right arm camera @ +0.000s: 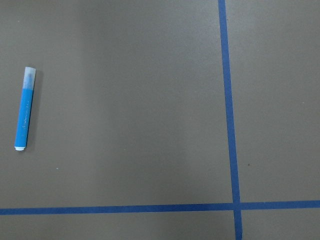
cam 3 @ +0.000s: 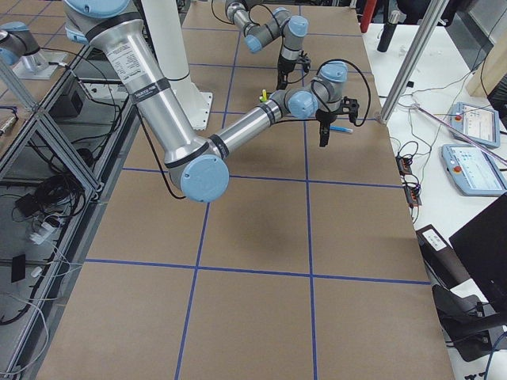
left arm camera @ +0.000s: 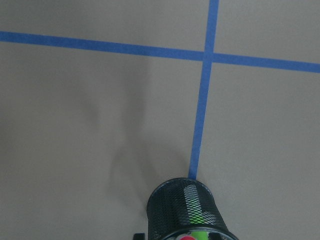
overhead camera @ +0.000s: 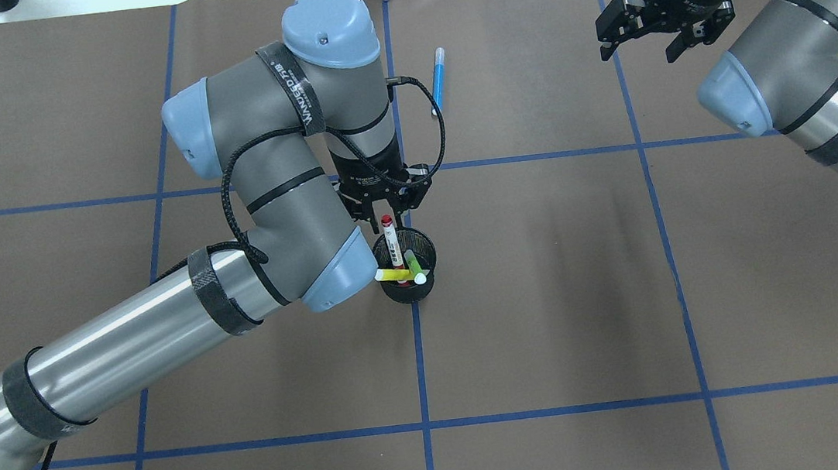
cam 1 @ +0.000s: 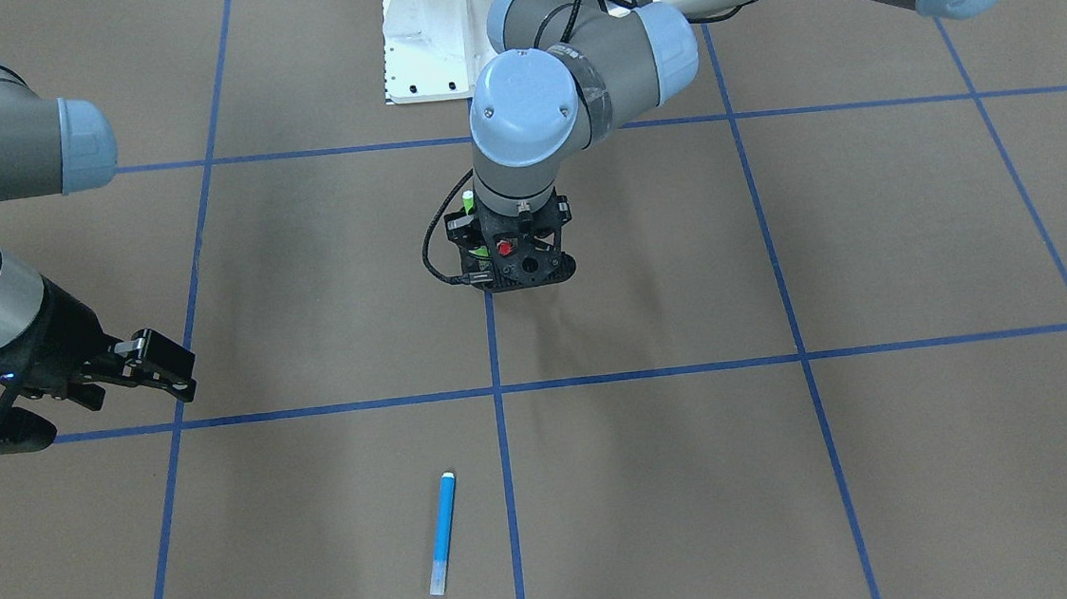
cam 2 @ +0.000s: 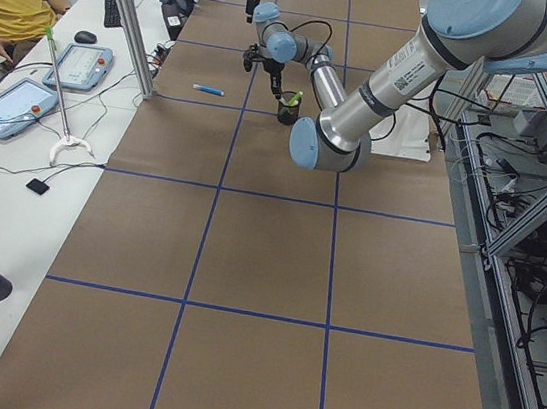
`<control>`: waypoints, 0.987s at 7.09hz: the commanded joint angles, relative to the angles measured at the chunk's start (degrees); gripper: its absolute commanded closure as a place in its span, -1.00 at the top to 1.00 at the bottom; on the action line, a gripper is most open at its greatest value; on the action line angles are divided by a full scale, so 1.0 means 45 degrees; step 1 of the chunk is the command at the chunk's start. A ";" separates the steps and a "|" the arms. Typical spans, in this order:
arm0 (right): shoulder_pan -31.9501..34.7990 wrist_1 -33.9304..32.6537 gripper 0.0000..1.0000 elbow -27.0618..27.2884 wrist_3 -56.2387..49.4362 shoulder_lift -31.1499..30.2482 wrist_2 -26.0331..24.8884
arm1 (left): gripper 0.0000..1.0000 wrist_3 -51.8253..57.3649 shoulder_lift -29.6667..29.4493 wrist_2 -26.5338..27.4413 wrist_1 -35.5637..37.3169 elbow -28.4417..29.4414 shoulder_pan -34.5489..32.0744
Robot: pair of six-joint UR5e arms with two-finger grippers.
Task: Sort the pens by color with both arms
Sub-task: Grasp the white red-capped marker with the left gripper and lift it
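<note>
Left claw [overhead camera: 386, 213] hangs over the black mesh cup [overhead camera: 403, 293] near mid-bench [overhead camera: 551, 307], fingertips either side of the red cap of the white-barrelled pen [overhead camera: 389, 236]; cannot tell whether it actually grips the cap or only brackets it. Green pen [overhead camera: 413, 262] and yellow pen [overhead camera: 390, 274] lean in the same cup. Right claw [overhead camera: 639, 48] is spread wide and empty, above the bench and well apart from the blue pen [overhead camera: 438, 79], which lies flat on the operators' side of the cup, near a blue tape line [overhead camera: 420, 359].
</note>
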 commanded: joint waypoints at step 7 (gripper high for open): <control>-0.0002 0.0019 0.98 0.0007 0.0000 0.0039 -0.0001 | -0.98 -0.0051 -0.0010 0.0056 0.0187 -0.0745 -0.0017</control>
